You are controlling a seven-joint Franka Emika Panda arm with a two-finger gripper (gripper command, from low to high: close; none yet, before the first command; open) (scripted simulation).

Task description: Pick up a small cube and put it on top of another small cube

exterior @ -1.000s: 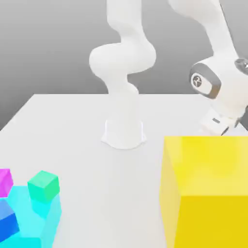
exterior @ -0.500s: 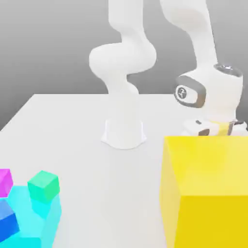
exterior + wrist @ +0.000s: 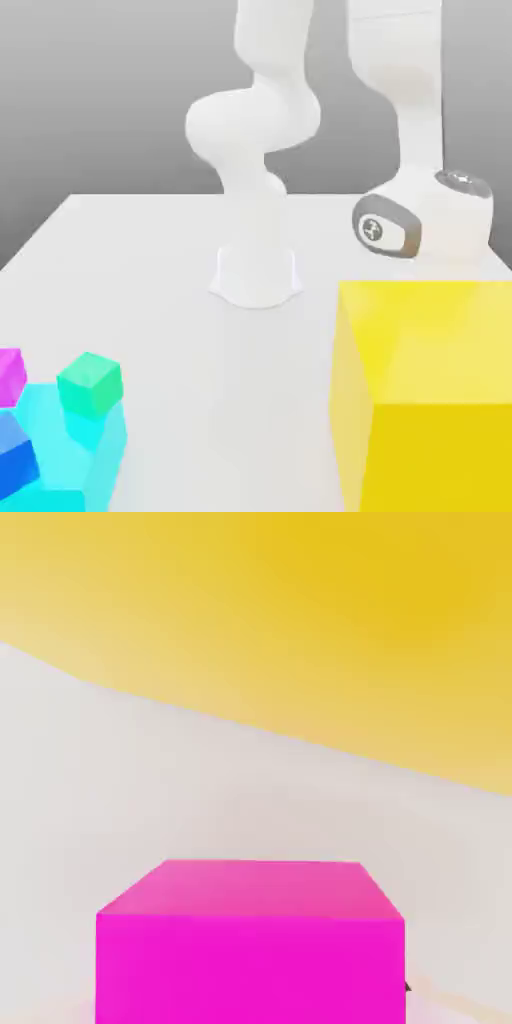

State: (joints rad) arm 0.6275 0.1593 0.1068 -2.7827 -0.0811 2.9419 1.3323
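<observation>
The pink cube [image 3: 250, 942] sits close in front of the hand camera, square to it, with its top face and one side face in sight. It rests on the white table [image 3: 120, 802], and the yellow cube [image 3: 300, 622] rises just beyond it like a wall. The pincer is closed; the fingers themselves are hidden, so whether they clamp the pink cube cannot be told. Only a tiny dark speck shows at the cube's lower edge.

In the exterior view the arm's wrist [image 3: 425, 222] hangs low behind the yellow cube [image 3: 425, 395], which hides the hand below it. That puts the pink cube on the far side of the big yellow block, toward the exterior view's right.

The arm's base [image 3: 256, 275] stands on the table [image 3: 150, 260] near the middle. Well apart, at the exterior view's lower left, lies a cluster of blocks: a green cube [image 3: 90, 383] sits on top of a large cyan block [image 3: 75, 450], a violet-magenta cube [image 3: 10, 375] is at the picture's edge beside it, and a blue cube [image 3: 15, 455] sits turned at an angle on the cyan block's top.
</observation>
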